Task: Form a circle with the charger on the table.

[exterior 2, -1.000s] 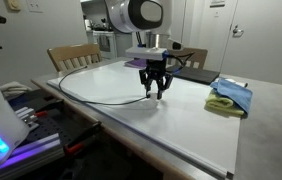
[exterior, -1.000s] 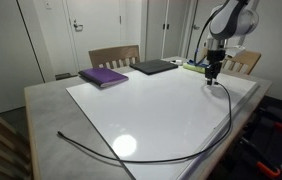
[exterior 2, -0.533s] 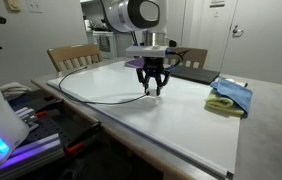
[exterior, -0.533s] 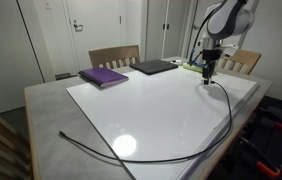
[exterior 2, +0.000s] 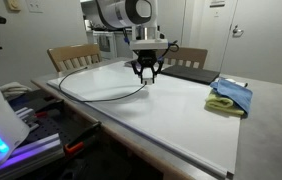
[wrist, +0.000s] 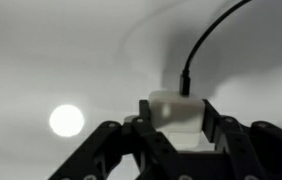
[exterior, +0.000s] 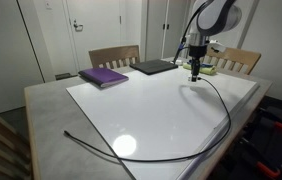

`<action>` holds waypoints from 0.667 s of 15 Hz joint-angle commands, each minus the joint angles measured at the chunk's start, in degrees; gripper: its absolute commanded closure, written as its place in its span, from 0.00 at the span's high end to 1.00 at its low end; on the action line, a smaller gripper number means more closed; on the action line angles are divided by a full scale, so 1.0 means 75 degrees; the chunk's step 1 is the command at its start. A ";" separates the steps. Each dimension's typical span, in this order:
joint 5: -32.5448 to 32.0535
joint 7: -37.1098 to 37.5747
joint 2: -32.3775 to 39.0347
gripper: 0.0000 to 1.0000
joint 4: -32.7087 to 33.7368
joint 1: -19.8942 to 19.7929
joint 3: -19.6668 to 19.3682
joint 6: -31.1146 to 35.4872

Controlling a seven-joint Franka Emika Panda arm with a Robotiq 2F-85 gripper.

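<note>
The charger is a long thin black cable (exterior: 221,125) that sweeps in a wide arc over the table (exterior: 41,105), from a free end near the front left corner round to my gripper (exterior: 195,74). In the wrist view its small white plug block (wrist: 175,112) sits between my black fingers (wrist: 209,118), cable leaving it upward. My gripper (exterior 2: 145,76) is shut on that block, held just above the glossy white panel (exterior 2: 171,110) toward the far side. The cable (exterior 2: 91,97) curves off to its right and toward the front.
A purple book (exterior: 103,76) and a flat dark laptop (exterior: 155,67) lie at the table's far edge. A blue and yellow-green cloth (exterior 2: 229,97) lies on the grey rim. Wooden chairs (exterior: 114,56) stand behind the table.
My gripper has carried the plug block away from the table's edge toward the far middle, and the cable's end section has swung along after it. The grip has not changed.
</note>
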 commanded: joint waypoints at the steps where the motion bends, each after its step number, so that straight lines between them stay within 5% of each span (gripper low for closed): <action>1: 0.0370 -0.1514 0.0066 0.26 0.0139 -0.0205 0.0546 0.0089; 2: 0.0221 -0.0792 0.0008 0.26 0.0048 0.0056 0.0197 -0.0001; 3: 0.0275 -0.0861 0.0011 0.51 0.0055 0.0088 0.0243 -0.0003; 6: 0.0265 -0.0793 0.0016 0.51 0.0052 0.0107 0.0199 -0.0006; 7: 0.0263 -0.0791 0.0017 0.26 0.0052 0.0105 0.0184 -0.0006; 10: -0.0074 -0.1619 -0.0071 0.26 -0.0253 0.0177 0.0379 0.0147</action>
